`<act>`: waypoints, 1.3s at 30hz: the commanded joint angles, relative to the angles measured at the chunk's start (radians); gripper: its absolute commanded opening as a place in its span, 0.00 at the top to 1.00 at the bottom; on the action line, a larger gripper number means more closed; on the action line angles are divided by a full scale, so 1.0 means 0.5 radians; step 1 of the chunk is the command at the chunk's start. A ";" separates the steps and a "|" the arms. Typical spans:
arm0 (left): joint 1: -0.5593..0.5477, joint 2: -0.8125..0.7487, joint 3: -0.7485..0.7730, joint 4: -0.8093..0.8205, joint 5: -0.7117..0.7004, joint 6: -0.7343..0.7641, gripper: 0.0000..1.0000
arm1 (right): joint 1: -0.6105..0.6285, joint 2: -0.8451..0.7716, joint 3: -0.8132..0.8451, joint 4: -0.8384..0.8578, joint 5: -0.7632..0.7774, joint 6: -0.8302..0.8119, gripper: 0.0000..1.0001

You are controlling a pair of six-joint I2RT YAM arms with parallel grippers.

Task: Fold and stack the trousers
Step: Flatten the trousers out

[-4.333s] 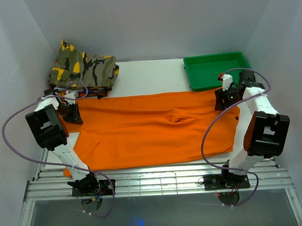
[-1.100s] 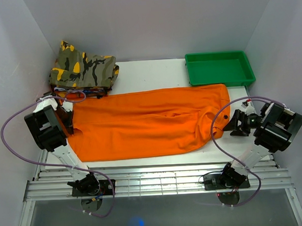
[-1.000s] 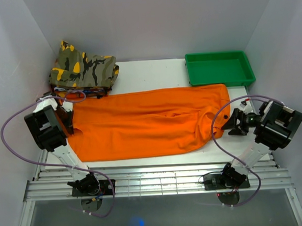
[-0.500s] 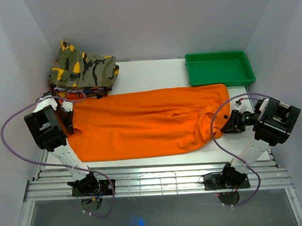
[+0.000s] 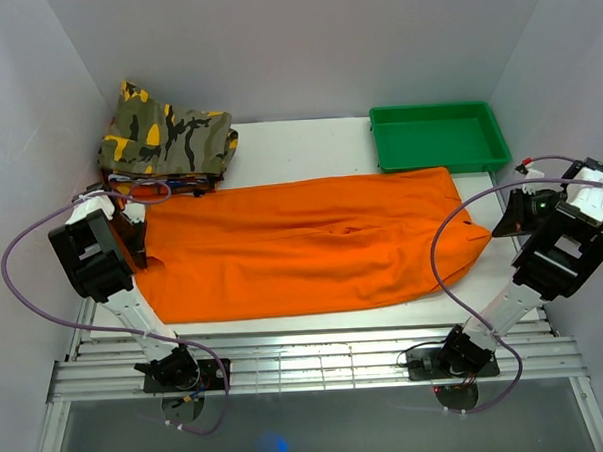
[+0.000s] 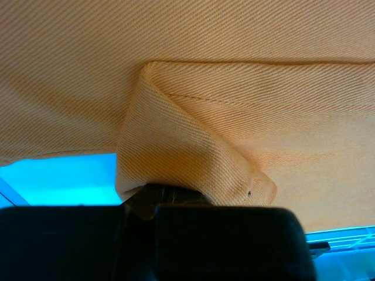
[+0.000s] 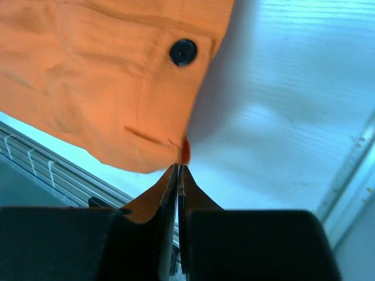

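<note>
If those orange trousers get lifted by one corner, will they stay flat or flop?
Likely floppy: the trousers fold softly at the left jaws. Probably light for their size, since the cloth looks thin where it folds. The ribbed weave looks grippy rather than slippery.

The white table [image 5: 308,151] bears orange trousers [image 5: 302,246], a green tray [image 5: 432,108] and a camouflage garment [image 5: 168,137].

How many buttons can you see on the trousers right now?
1. A dark button sits on the trousers near their right-end corner, seen from the right wrist camera. Others may be hidden under the fabric.
</note>
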 commanded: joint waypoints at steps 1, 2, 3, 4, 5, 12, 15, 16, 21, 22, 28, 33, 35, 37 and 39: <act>0.004 0.065 -0.049 0.164 0.081 0.021 1.00 | -0.093 -0.011 0.297 -0.155 0.180 -0.137 0.92; 0.004 0.065 -0.055 0.167 0.081 0.027 1.00 | -0.096 -0.017 0.344 -0.158 0.259 -0.137 0.92; 0.007 0.065 -0.071 0.173 0.074 0.024 1.00 | -0.093 -0.029 0.375 -0.161 0.303 -0.158 0.92; 0.007 0.065 -0.077 0.179 0.071 0.031 1.00 | -0.090 -0.060 0.396 -0.161 0.346 -0.180 0.92; 0.010 0.065 -0.080 0.182 0.074 0.031 1.00 | -0.065 -0.078 0.393 -0.152 0.437 -0.198 0.92; 0.010 0.068 -0.086 0.182 0.077 0.024 1.00 | 0.217 -0.296 -0.244 0.077 0.696 -0.152 0.66; 0.010 0.050 -0.080 0.167 0.056 0.043 1.00 | 0.217 -0.290 -0.444 0.344 0.772 -0.054 0.31; 0.010 0.044 -0.077 0.164 0.050 0.046 1.00 | 0.202 -0.269 -0.484 0.421 0.763 -0.030 0.24; 0.010 0.028 -0.077 0.155 0.053 0.037 1.00 | 0.165 -0.110 -0.747 0.599 0.402 -0.027 0.19; 0.010 0.028 -0.074 0.155 0.050 0.040 1.00 | 0.168 -0.079 -0.763 0.602 0.337 -0.017 0.20; 0.016 0.059 -0.019 0.133 0.025 0.031 1.00 | 0.153 0.042 -0.690 0.455 0.009 0.075 0.67; 0.016 0.071 -0.019 0.133 0.001 0.043 1.00 | 0.131 -0.316 -0.506 0.364 0.250 0.112 0.92; 0.022 0.068 -0.022 0.133 -0.018 0.052 1.00 | 0.140 -0.428 -0.466 0.354 0.464 0.096 0.92; 0.025 0.059 -0.028 0.133 -0.030 0.061 1.00 | 0.162 -0.566 -0.490 0.345 0.624 0.035 0.92; 0.028 0.037 -0.034 0.133 -0.045 0.086 1.00 | 0.168 -0.627 -0.627 0.323 0.787 -0.041 0.92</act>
